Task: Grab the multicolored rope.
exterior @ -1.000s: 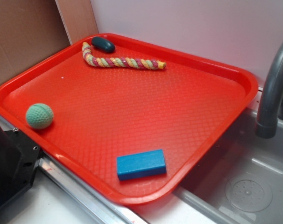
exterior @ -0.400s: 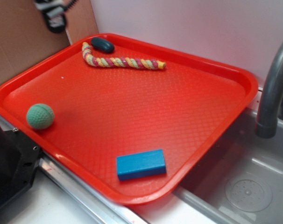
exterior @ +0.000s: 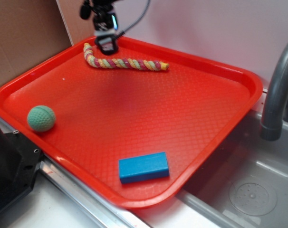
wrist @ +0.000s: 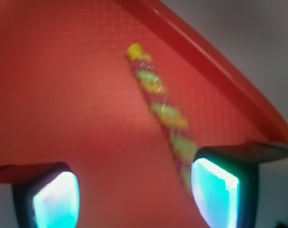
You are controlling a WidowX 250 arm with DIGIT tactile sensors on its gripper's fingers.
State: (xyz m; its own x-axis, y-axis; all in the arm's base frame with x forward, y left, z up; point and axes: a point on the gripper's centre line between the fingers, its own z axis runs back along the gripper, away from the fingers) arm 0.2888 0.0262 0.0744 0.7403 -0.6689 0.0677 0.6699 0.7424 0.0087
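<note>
Swinging in from the upper left, the gripper (exterior: 106, 45) now hangs over the tray's (exterior: 248, 80) far corner, above the multicolored rope's (exterior: 127, 63) hooked end. Only the blurred wrist view shows its jaws spread wide, empty, rope (wrist: 160, 114) running beside one finger (wrist: 215, 190).

Black gripper (exterior: 106, 45) now hangs over tray's far corner by twisted pink-yellow-green rope (exterior: 125, 62), hiding the dark oval object; jaws apart.

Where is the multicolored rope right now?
In the exterior view the multicolored rope lies along the red tray's far edge, its hooked left end just below the gripper, far from the green ball.
</note>
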